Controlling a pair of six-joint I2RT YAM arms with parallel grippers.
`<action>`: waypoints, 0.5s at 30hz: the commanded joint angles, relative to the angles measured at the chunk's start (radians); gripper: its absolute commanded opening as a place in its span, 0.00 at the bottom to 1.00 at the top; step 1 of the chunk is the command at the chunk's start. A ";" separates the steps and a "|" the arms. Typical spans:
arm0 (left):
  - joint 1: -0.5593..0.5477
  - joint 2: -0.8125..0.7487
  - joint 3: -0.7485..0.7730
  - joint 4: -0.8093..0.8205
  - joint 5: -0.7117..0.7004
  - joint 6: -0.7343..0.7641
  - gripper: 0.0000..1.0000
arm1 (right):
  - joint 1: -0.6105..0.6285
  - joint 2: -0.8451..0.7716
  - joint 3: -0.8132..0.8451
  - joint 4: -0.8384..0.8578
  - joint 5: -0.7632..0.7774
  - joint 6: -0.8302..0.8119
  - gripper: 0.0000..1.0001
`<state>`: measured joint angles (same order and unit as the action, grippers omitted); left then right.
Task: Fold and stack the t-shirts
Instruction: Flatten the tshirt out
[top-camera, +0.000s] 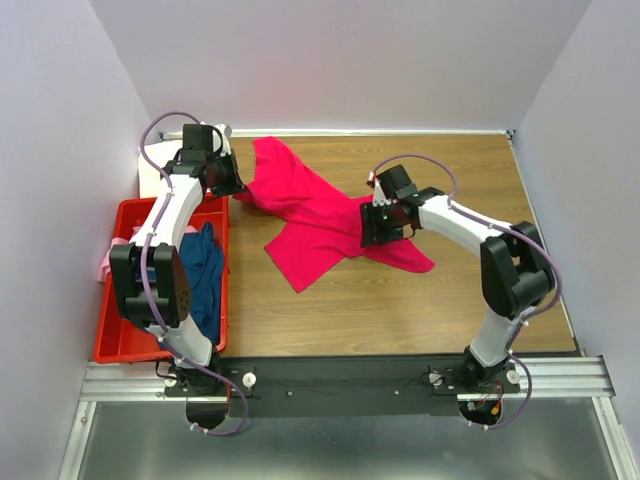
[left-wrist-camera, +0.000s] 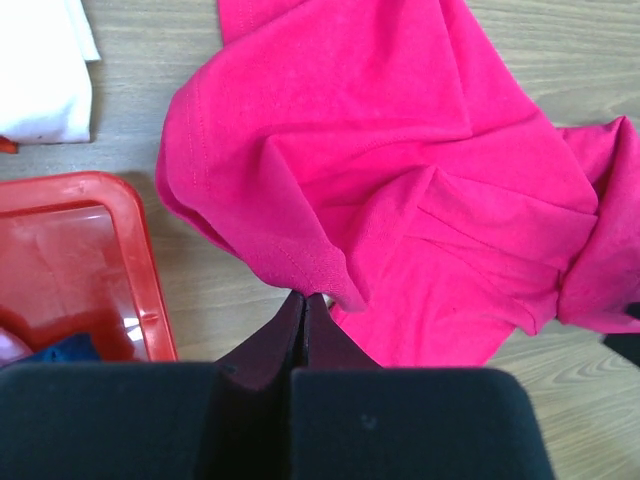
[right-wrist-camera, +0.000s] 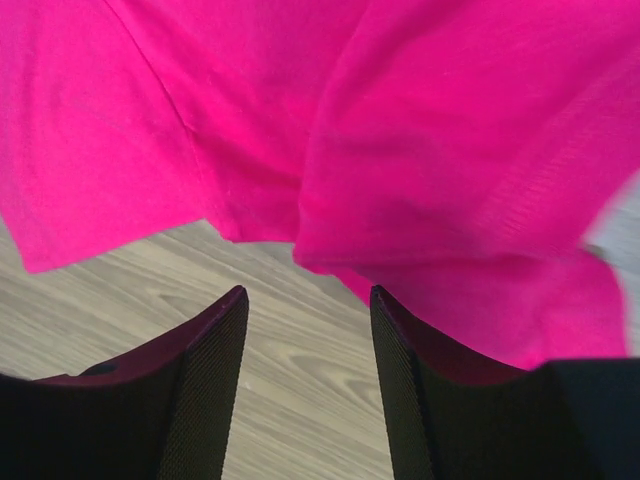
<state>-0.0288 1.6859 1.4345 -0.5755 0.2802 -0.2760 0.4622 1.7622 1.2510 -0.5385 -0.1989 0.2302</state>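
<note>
Nearest in the top view: two arm bases on a metal rail at the near edge of the table.

Left arm: stretched far, up over the red bin, elbow low and near, wrist at the far left and turned to the right. Left gripper right at the left edge of the bright pink shirt. Fingers pressed tight together, tips on a rolled hem, pinching it by the look of it. Cloth bunched and a bit lifted there, with a shadow under it.

Right arm: up from its base on the right, bent hard at the elbow, then reaching left toward the middle of the table. Right gripper pointing down, low over the right part of the same shirt. Fingers spread apart, holding nothing, with bare wood and the shirt's near edge showing between them.

Bright pink shirt: spread out but crumpled across the middle of the table, from far left down to near right.

Blue shirt: heaped in the bin, partly under the left arm. Pale pink shirt: hanging over the bin's left wall. White shirt: on the table just past the bin's far end, in the far left corner.
</note>
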 joint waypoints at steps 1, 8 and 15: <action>-0.005 -0.057 -0.006 -0.012 -0.009 0.018 0.00 | 0.036 0.066 0.030 0.014 0.027 0.086 0.58; -0.006 -0.072 -0.014 -0.023 -0.018 0.049 0.00 | 0.053 0.118 -0.004 0.066 0.065 0.141 0.57; -0.006 -0.072 -0.048 -0.001 -0.019 0.083 0.00 | 0.078 0.198 0.025 0.130 0.092 0.181 0.36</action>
<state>-0.0288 1.6470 1.4147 -0.5781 0.2779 -0.2276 0.5205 1.8969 1.2549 -0.4614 -0.1448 0.3737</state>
